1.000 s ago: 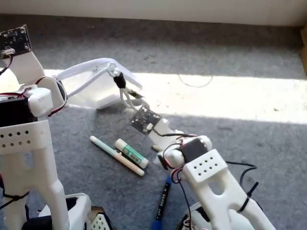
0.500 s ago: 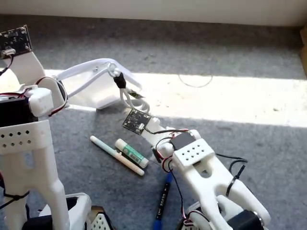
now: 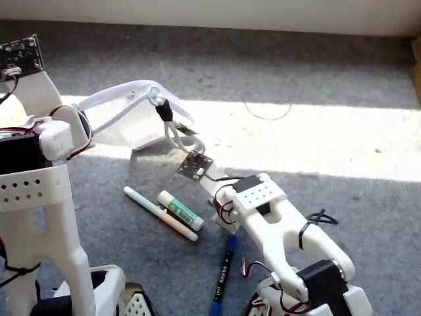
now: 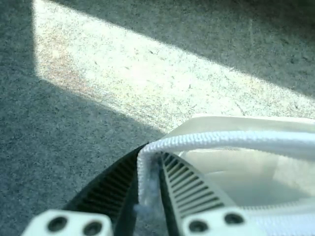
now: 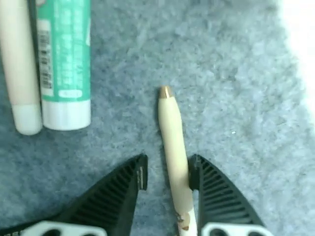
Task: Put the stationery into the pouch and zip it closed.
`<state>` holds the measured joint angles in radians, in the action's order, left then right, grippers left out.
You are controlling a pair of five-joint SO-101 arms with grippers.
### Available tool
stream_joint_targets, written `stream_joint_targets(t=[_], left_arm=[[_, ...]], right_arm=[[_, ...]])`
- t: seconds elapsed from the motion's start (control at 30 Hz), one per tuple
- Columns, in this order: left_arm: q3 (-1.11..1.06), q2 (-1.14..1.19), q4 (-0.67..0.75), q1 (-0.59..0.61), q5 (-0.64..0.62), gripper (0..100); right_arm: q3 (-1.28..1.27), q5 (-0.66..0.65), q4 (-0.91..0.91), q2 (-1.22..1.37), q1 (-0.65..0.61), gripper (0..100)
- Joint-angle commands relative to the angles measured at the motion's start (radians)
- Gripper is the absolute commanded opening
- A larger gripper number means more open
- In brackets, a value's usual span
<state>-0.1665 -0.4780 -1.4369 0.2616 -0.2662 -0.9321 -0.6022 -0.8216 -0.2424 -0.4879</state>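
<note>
The right claw (image 5: 168, 169) stands part open, its ribbed black jaws straddling a slim cream pencil (image 5: 172, 132) with a brown tip; the pencil lies flat on the fuzzy grey carpet (image 5: 236, 73), just against one jaw. Beside it lie a teal-and-white glue stick (image 5: 66, 59) and a smooth cream pen (image 5: 19, 64), side by side. The left claw (image 4: 152, 162) is pinched tight on the woven white rim of the translucent pouch (image 4: 231, 172), which gapes open well apart from the pencil.
</note>
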Motion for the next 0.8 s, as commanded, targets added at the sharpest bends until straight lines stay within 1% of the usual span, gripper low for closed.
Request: stream_joint_targets(t=[0.0, 0.2, 0.33, 0.4, 0.53, 0.63, 0.77], left_arm=[[-0.012, -0.002, 0.008, 0.001, -0.005, 1], [-0.012, -0.002, 0.006, 0.001, -0.005, 1], [-0.012, -0.002, 0.008, 0.001, -0.005, 1], [-0.012, -0.002, 0.009, 0.001, -0.003, 1], [-0.012, -0.002, 0.009, 0.001, -0.003, 1], [-0.012, -0.002, 0.009, 0.001, -0.003, 1], [-0.010, -0.002, 0.009, -0.001, -0.003, 1]], right_arm=[[0.016, -0.011, 0.056, 0.025, 0.002, 14.2], [0.016, -0.008, 0.062, 0.079, -0.015, 13.2], [0.016, -0.009, 0.062, 0.076, -0.019, 0.0], [0.016, -0.009, 0.061, 0.064, -0.016, 1.3], [0.010, -0.009, 0.042, -0.005, -0.010, 0.4], [0.015, -0.009, -0.042, -0.082, 0.022, 0.5], [0.008, -0.009, -0.071, -0.180, 0.076, 0.5]])
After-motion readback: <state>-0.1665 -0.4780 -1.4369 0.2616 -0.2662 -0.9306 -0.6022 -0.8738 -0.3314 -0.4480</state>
